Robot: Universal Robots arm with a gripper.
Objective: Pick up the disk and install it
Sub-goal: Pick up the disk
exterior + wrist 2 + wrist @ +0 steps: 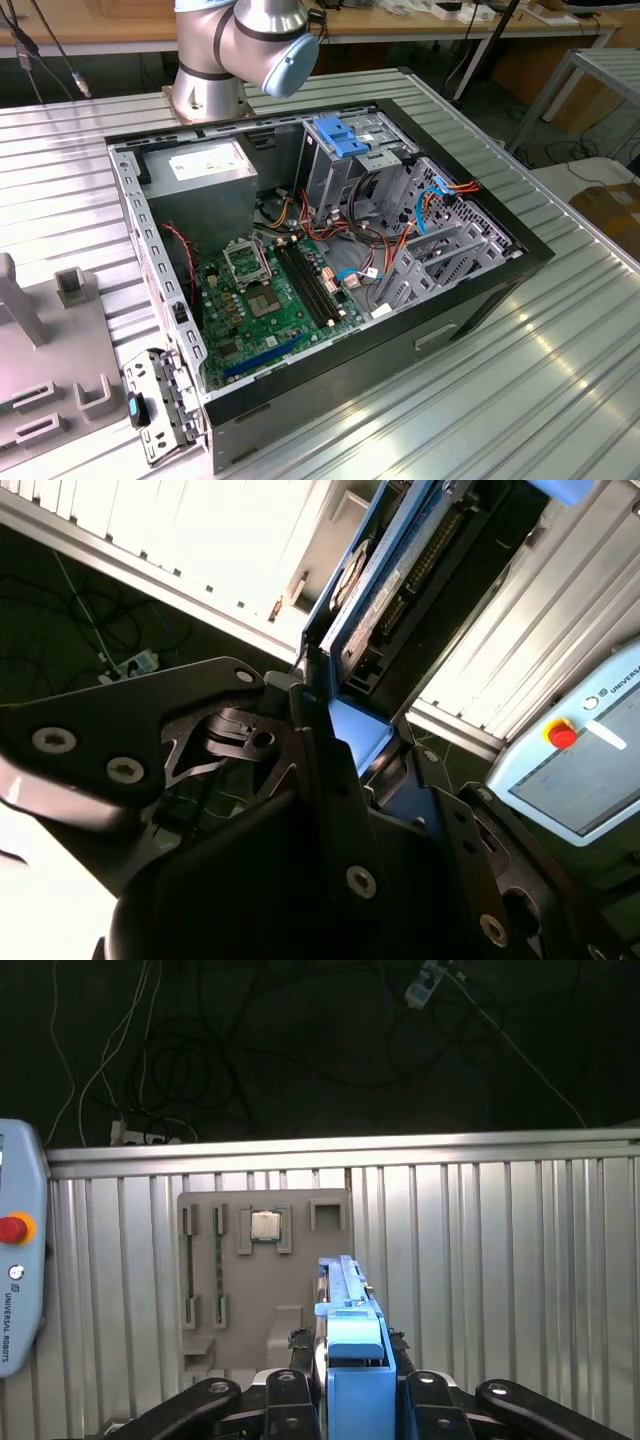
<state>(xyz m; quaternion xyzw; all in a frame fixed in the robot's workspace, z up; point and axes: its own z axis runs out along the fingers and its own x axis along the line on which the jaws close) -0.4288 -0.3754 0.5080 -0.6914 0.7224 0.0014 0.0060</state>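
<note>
Disk [352,1345], a flat rectangular drive in a bright blue plastic carrier rail, stands edge-on in the robot's black gripper [350,1400], whose fingers [288,1400] are closed on its two broad faces in the first wrist view. Counting the direction the fingers point as twelve o'clock, the disk's long axis runs straight out from the palm toward twelve, with the near end seated between the pads and the far end free. In the second wrist view the disk [390,590] shows its dark board side and blue rail reaching away from the gripper [350,745] in that same line. It is held in the air, touching nothing but the fingers.

Beyond the free end lie a flat grey parts tray [260,1290] with a square processor chip [265,1225] in one pocket, the ribbed silver metal table [500,1290] under it, and a pale blue control pendant with a red button [15,1260] beside the table.

In the exterior view the black open computer case [450,320] lies on its side, with its grey drive cage topped by a blue plastic bracket [340,135] at the case's twelve o'clock, the green motherboard [270,290] toward eight o'clock, and the silver arm base [230,50] outside the case at eleven o'clock. Judged from these views, the disk is not yet in the case.
</note>
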